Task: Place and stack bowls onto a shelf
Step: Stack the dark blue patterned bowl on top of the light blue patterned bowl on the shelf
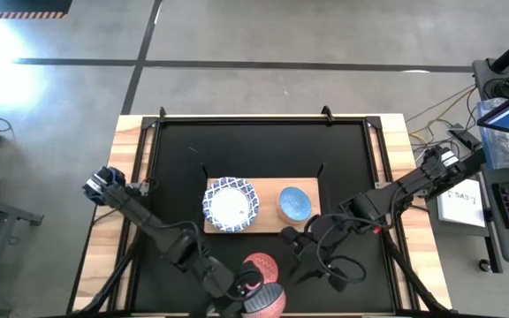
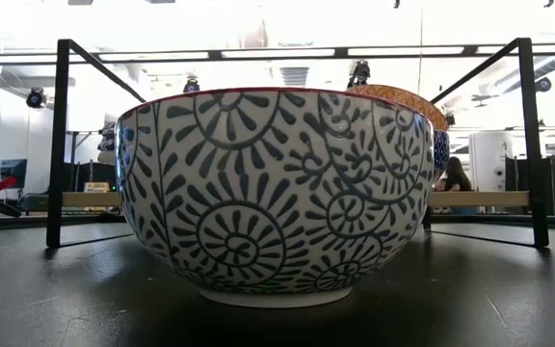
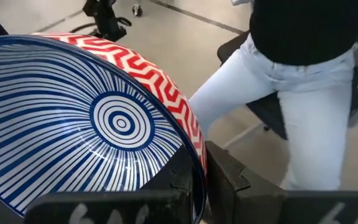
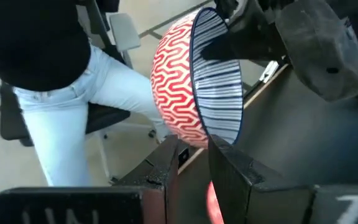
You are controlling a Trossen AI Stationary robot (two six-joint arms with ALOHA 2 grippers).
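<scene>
Over the black table [image 1: 184,177], the left hand pinches the red bowl [image 1: 262,267].

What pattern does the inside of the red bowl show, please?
Red bowl: blue-and-white radiating stripes around concentric rings, clearest in left wrist view.

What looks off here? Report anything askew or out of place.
The red zigzag bowl is tipped on its side in the air at the edge of the table, not on the shelf. The left gripper is shut on its rim, and the right gripper is away from the bowl. Nothing looks spilled or broken.
</scene>
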